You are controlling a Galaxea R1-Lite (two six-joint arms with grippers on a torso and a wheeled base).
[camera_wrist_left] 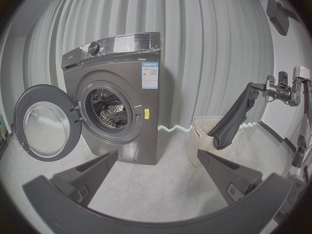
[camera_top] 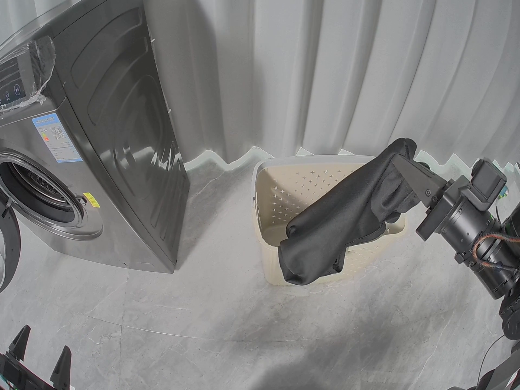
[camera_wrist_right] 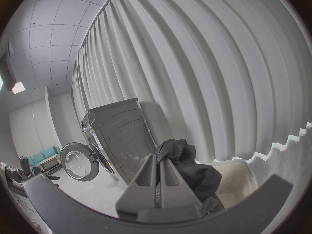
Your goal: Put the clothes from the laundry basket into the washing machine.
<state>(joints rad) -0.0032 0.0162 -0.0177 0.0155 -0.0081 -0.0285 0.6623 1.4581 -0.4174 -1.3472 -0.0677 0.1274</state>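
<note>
Garment [camera_top: 346, 212] in right hand [camera_top: 399, 161], tail across laundry basket [camera_top: 303, 160] rim.

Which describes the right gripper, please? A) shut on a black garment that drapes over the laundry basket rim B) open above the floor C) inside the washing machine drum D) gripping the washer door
A: the right gripper is shut on the black garment, which drapes over the rim of the laundry basket.

A staged test room: washing machine [camera_wrist_left: 120, 114] before floor-length curtains [camera_top: 336, 55], under grid ceiling [camera_wrist_right: 48, 23].
</note>
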